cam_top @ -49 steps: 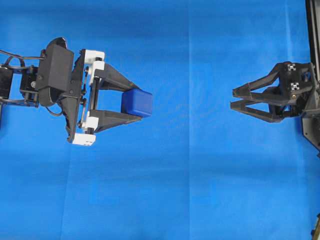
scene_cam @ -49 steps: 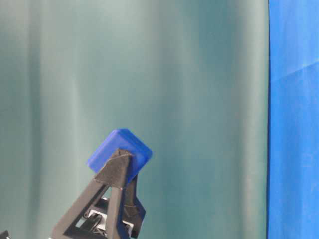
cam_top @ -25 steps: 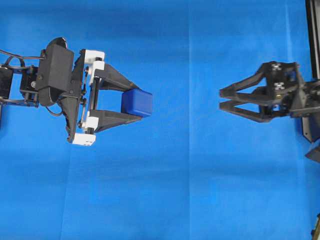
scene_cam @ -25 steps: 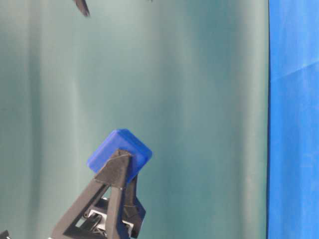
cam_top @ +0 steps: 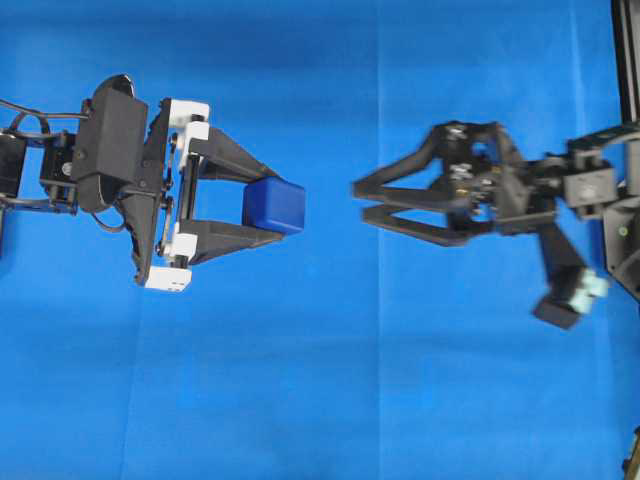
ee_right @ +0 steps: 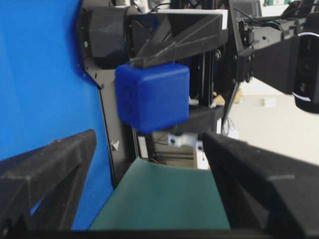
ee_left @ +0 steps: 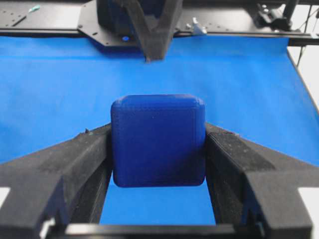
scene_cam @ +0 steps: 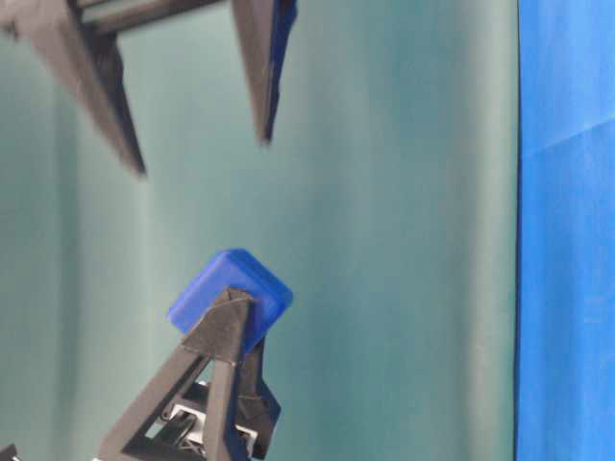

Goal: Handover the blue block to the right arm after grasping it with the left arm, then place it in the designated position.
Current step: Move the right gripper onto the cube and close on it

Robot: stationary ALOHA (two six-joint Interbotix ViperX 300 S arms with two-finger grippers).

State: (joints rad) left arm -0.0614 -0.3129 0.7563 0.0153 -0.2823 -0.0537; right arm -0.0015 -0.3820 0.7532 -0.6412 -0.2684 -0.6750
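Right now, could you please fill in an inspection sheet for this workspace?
Surface: blue cloth, creased, nothing lying on it.
Job's things: blue block held in the air, clear of the cloth.
Clutter: nothing seen.
Grippers: left gripper shut on the block; right gripper open, empty, fingertips pointing at the block with a gap between.
Cables: black cables at the left arm's wrist.
Surroundings: teal backdrop in the table-level view; black frame along the cloth's far edge.

Left gripper [cam_top: 262, 209] is clamped, fingers level; right gripper [cam_top: 358, 199] faces it, jaws spread wide, apart.
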